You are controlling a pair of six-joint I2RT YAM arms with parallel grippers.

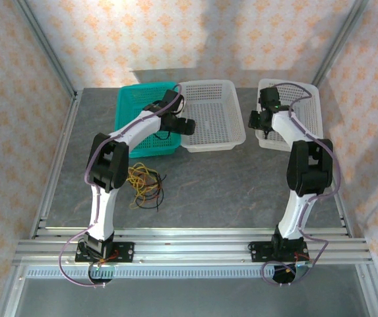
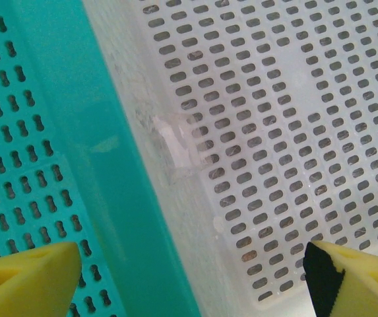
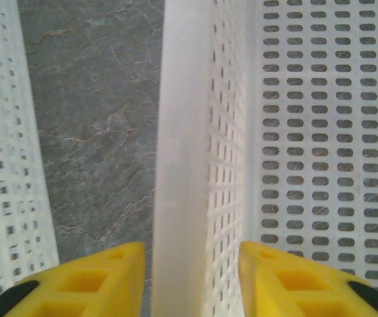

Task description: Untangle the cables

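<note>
The cables [image 1: 146,185], thin yellow, orange-red and black wires in one loose tangle, lie on the grey table beside my left arm's lower link. Neither gripper is near them. My left gripper [image 1: 187,125] [image 2: 192,284] is open wide over the touching rims of the teal basket [image 1: 132,105] [image 2: 17,99] and the middle white basket [image 1: 208,84] [image 2: 294,99], with nothing between its fingers. My right gripper [image 1: 258,120] [image 3: 192,284] is open, one finger on each side of the left wall [image 3: 182,165] of the right white basket [image 1: 307,89], with small gaps showing.
Three perforated baskets stand in a row at the back of the table. A strip of bare grey table [image 3: 96,99] separates the two white baskets. Metal frame posts and patterned walls close in the sides. An aluminium rail [image 1: 189,251] runs along the near edge.
</note>
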